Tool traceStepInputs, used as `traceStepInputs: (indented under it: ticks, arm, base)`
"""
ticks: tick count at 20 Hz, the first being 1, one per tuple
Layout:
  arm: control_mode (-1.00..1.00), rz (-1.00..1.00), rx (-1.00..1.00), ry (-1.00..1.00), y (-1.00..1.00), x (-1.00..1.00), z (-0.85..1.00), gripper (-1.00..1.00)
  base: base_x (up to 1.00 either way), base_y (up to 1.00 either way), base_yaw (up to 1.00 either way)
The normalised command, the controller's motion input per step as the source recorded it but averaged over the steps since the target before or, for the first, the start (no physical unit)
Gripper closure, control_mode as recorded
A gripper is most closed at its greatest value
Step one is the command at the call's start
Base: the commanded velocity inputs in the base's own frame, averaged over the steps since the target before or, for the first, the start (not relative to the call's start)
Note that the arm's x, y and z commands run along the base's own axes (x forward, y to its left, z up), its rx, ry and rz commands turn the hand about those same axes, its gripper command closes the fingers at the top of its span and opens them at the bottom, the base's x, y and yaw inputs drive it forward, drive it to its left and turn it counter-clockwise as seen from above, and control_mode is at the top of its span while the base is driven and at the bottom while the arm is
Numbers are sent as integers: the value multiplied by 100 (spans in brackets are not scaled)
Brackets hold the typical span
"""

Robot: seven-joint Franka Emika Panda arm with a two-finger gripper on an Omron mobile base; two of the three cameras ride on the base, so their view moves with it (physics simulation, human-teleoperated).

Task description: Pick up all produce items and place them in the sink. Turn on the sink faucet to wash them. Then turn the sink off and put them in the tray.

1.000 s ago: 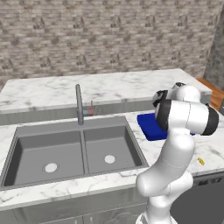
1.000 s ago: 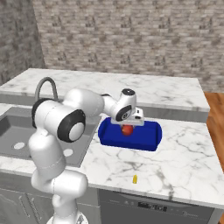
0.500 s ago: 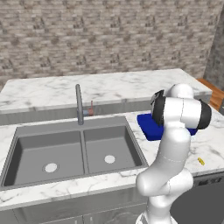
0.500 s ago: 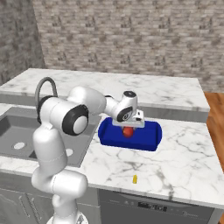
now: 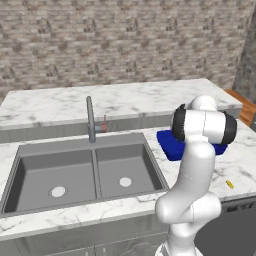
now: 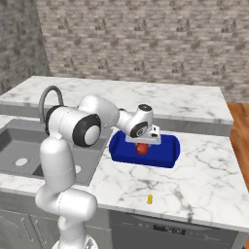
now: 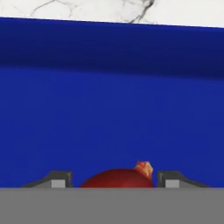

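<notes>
A small red-orange tomato-like produce item (image 6: 142, 149) sits between my gripper's (image 6: 142, 146) fingers, low inside the deep-blue tray (image 6: 165, 158) on the counter right of the sink (image 6: 14, 146). In the hand view the fruit (image 7: 117, 179) lies between the two fingertips (image 7: 61, 177), with the tray's blue floor (image 7: 109, 109) close behind it. The gripper is shut on the fruit. From the left base view my arm hides most of the tray (image 5: 169, 145). The grey double sink (image 5: 35, 170) holds nothing, and no water runs from the gooseneck faucet (image 5: 90, 117).
A small yellow object (image 6: 150, 198) lies on the marble counter near its front edge, in front of the tray. The counter's right end drops off beyond the tray. A brick wall backs the counter.
The gripper has sunk slightly toward the tray floor with the fruit in it. The arm's elbow has swung a little. Nothing else moved.
</notes>
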Motion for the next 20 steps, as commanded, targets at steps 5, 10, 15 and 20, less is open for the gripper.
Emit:
traceStepInputs:
  ticks: [5, 10, 15, 20]
  arm:
    - [-100, 0, 0, -1, 0, 0, 8, -100]
    - [-100, 0, 0, 0, 0, 0, 18, -100]
    - [-100, 0, 0, -1, 5, -1, 41, -100]
    - [-100, 0, -1, 0, 13, -3, 46, -100]
  base:
    - [0, 0, 0]
    - [0, 0, 0]
    - [0, 0, 0]
    - [0, 0, 0]
